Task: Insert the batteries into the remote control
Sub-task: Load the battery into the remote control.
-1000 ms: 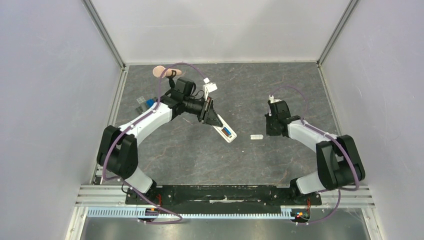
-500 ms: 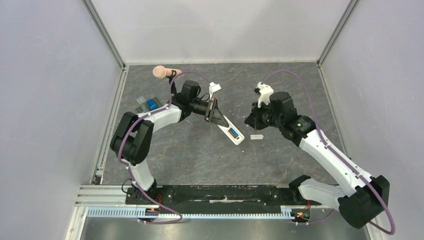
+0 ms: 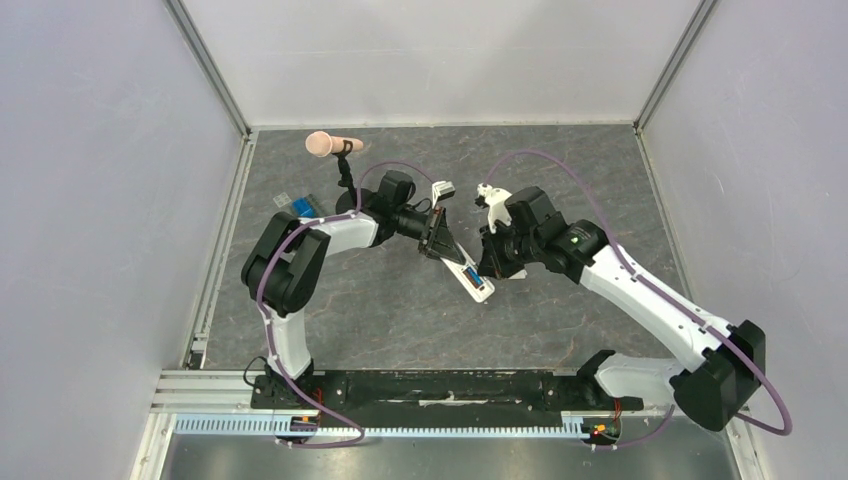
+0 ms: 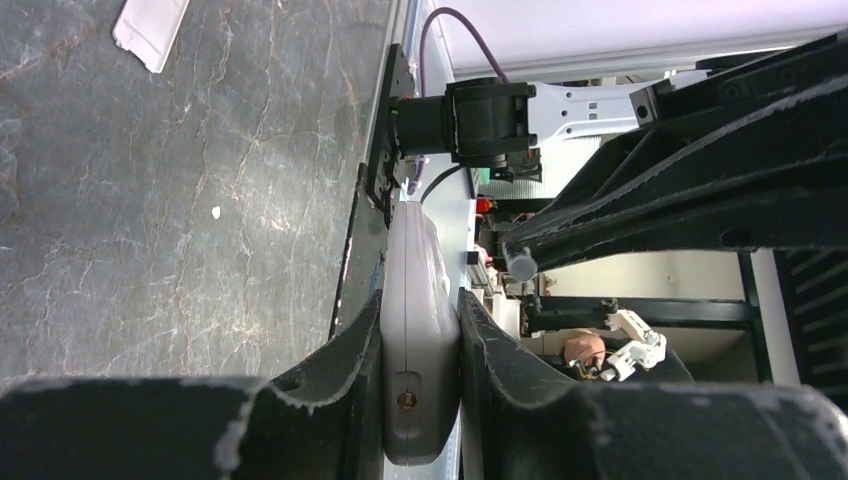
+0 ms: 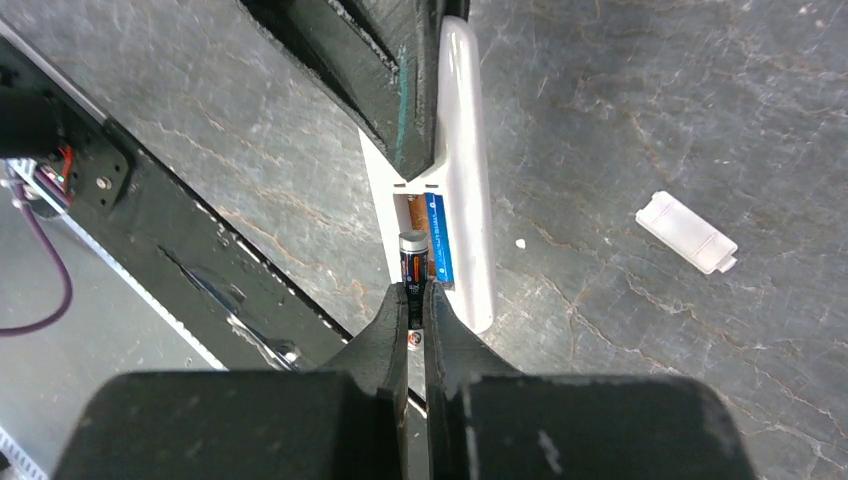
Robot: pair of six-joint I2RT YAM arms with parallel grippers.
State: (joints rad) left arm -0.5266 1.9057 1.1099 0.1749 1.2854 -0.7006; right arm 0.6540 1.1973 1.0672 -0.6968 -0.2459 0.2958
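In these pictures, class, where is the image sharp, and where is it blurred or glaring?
Right wrist view: dark battery and remote control sharp, near fingers soft. Left wrist view: fingers blurred, bright glare upper right. Top view: even lighting, small parts tiny.

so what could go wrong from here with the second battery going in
1. The right gripper pinches the dark battery only by its lower end, so pressing down could tilt it or let it slip out.
2. The blue battery already fills the slot beside it; the dark one may catch on it or on the compartment edge.
3. The left gripper holds the remote control flat off the table, so a push could twist it in the grip.
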